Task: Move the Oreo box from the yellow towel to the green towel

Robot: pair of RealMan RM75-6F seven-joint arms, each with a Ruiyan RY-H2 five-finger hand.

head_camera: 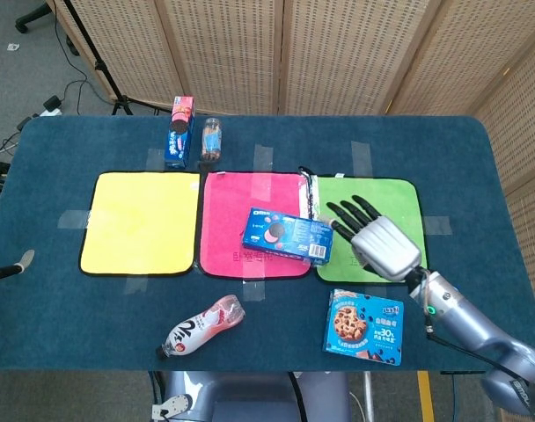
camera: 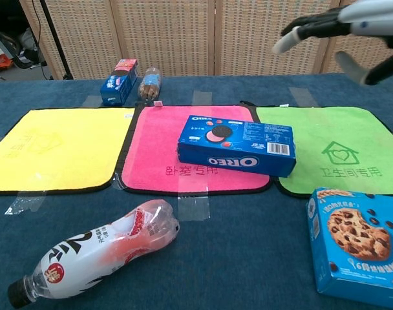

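The blue Oreo box (head_camera: 288,236) (camera: 237,145) lies flat on the right part of the pink towel (head_camera: 250,189) (camera: 161,142), its right end close to the green towel (head_camera: 399,198) (camera: 332,139). The yellow towel (head_camera: 140,222) (camera: 54,148) is bare. My right hand (head_camera: 375,236) (camera: 342,29) hovers over the green towel just right of the box, fingers spread, holding nothing. Of my left hand (head_camera: 12,265) only the thumb and a fingertip show at the far left edge of the head view, sticking out with nothing in it.
A chocolate-chip cookie box (head_camera: 366,325) (camera: 358,245) lies in front of the green towel. A plastic drink bottle (head_camera: 201,327) (camera: 96,252) lies on its side in front of the pink towel. A blue snack box (head_camera: 179,132) (camera: 119,82) and a small bottle (head_camera: 211,139) (camera: 149,82) stand behind the towels.
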